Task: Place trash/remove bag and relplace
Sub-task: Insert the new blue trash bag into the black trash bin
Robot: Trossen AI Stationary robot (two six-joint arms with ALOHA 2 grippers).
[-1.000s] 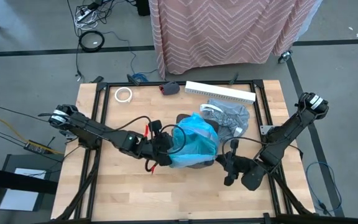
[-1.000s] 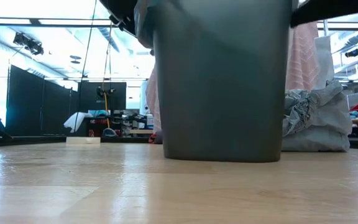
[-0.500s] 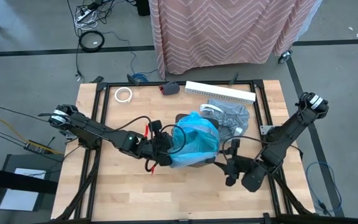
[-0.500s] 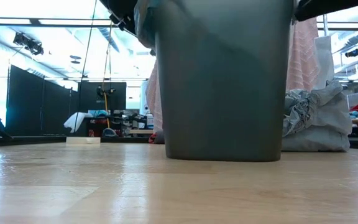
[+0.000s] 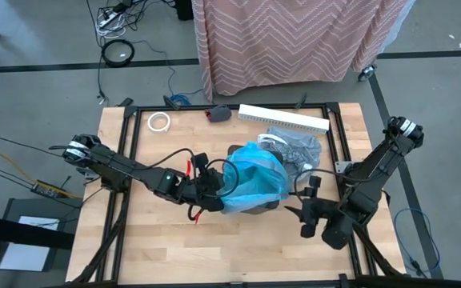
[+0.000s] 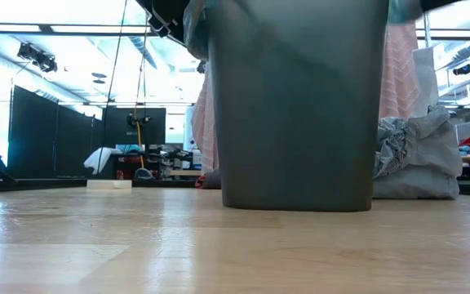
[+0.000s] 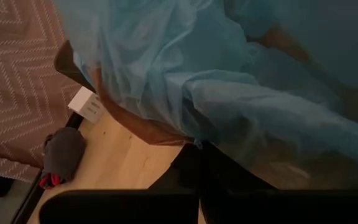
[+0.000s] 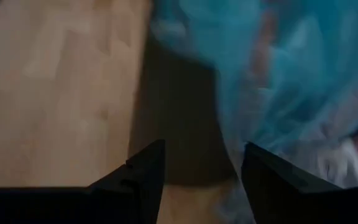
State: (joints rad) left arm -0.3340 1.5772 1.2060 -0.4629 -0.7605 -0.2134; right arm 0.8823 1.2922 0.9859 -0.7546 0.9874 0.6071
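Jaws of the left gripper [image 5: 214, 194] pinch the blue bag [image 5: 253, 180] to hold it over the bin [image 6: 296, 106]. Right gripper [image 5: 309, 206] has open jaws, empty. Grey bag [image 5: 294, 148] lies behind on the bench [image 5: 142, 248].

Evenly bright from overhead, soft shadows under the arms. At table height, glare from ceiling lights [image 6: 55, 73] toward 10 o'clock, dark backlit bin [image 6: 296, 106] looming, near tabletop [image 6: 137, 253] soft. Dim, warm-tinted wrist views; right one heavily blurred throughout.
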